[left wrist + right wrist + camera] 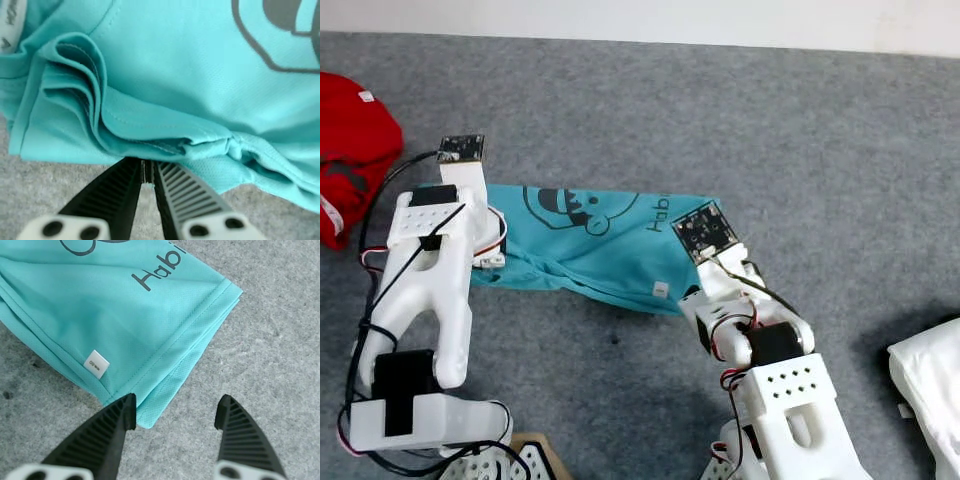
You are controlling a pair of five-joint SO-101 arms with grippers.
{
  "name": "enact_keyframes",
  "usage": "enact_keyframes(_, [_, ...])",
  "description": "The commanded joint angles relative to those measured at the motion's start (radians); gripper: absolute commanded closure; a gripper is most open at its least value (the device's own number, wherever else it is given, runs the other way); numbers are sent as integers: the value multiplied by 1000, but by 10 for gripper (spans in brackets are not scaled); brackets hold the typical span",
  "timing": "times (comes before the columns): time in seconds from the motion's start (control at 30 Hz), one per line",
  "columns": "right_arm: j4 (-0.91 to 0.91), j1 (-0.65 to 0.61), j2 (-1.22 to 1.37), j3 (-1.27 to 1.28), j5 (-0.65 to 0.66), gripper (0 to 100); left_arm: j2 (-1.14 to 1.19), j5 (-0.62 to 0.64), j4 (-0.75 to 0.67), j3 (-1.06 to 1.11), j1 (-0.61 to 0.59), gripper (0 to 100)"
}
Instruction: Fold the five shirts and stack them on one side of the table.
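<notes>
**Teal shirt held at one end, open claw at the other**

I am looking down on a grey, carpet-like table (pixel 820 130). A teal shirt (pixel 590 250) lies near the middle, folded into a long band that runs across between my two arms. It carries a dark printed design (pixel 575 210) on its upper face.

My left gripper (pixel 145 172) is at the shirt's left end. In the left wrist view its two black ribbed fingers are pressed almost together, pinching the bunched hem where several layers of teal fabric ripple and stack up. The grey table shows just beneath that edge.

My right gripper (pixel 176 412) is at the shirt's right end, at the corner nearest the arm. Its fingers are spread wide. One fingertip (pixel 125 415) sits at the very edge of the teal corner, while the other is over bare grey table, apart from the cloth. I cannot tell whether the near fingertip touches the fabric. A small white label (pixel 96 364) is sewn to the shirt close to this corner.

A crumpled red shirt (pixel 350 150) lies at the table's far left edge, well apart from the teal one. A white shirt (pixel 930 385) lies at the right edge, beside my right arm.
</notes>
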Motion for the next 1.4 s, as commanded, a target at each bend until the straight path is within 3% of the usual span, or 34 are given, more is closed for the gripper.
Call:
enact_keyframes(0.0, [-21,-5,-12,-2,-11,739,-30,-8,-86,-12,19,993])
enact_keyframes(0.3, [-21,-5,-10,-2,-11,739,-2,-6,-226,-24,53,993])
enact_keyframes(0.5, [-21,-5,-8,-2,-9,739,185,-6,-216,-232,50,993])
enact_keyframes(0.7, [-22,-5,-10,7,-8,739,309,-6,-41,-495,54,993])
enact_keyframes(0.97, [-22,-7,-15,13,-6,739,266,52,287,-717,56,993])
enact_keyframes(1.17, [-15,-8,-16,8,-11,739,107,41,486,-648,56,993])
enact_keyframes(1.37, [22,-8,-16,4,-11,739,-174,-8,431,-275,58,993])
